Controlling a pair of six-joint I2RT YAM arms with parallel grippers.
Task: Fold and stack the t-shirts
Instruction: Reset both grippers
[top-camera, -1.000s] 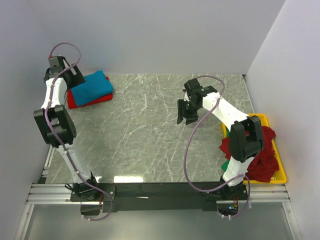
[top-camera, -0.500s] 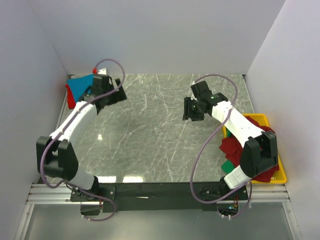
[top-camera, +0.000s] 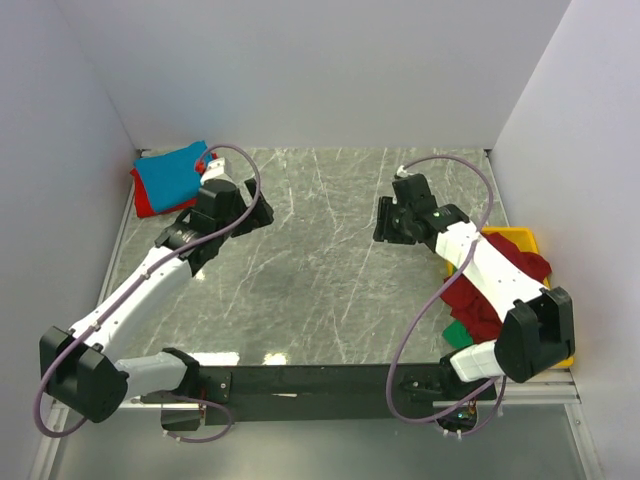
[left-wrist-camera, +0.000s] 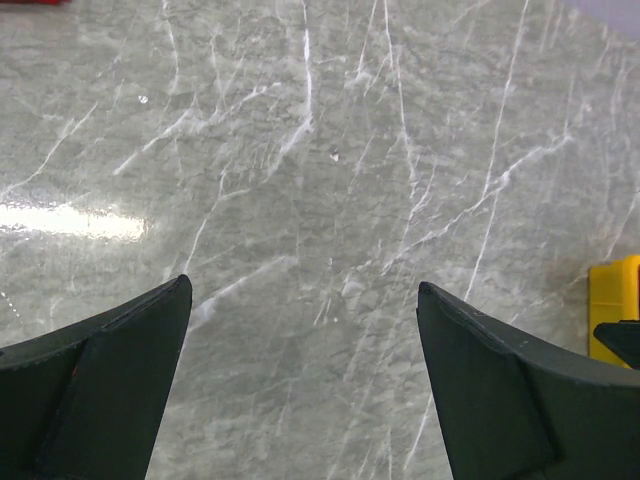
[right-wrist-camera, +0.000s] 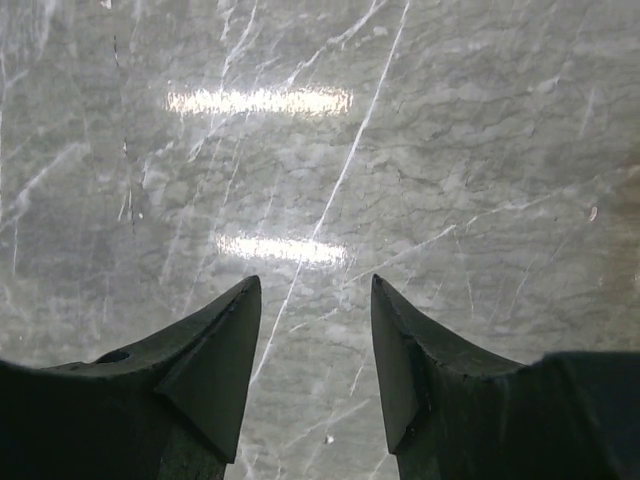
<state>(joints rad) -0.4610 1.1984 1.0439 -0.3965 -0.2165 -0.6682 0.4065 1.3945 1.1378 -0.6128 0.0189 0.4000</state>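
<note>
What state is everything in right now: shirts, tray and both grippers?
teal t-shirt: folded, lying on the red one in the far left corner.
red t-shirt: flat under the teal one, edges showing.
dark red t-shirts: unfolded, heaped in the tray.
green t-shirt: crumpled, mostly buried at the heap's near edge.
yellow tray: holds the unfolded heap.
left gripper: open, empty.
right gripper: open, empty.

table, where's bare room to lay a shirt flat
The bare marble table runs wide through the middle, between the left gripper and right gripper, both open and empty. Crowded: far-left corner, teal-blue shirt stacked on red shirt; right edge, yellow tray heaped with maroon shirts and a green shirt.
</note>
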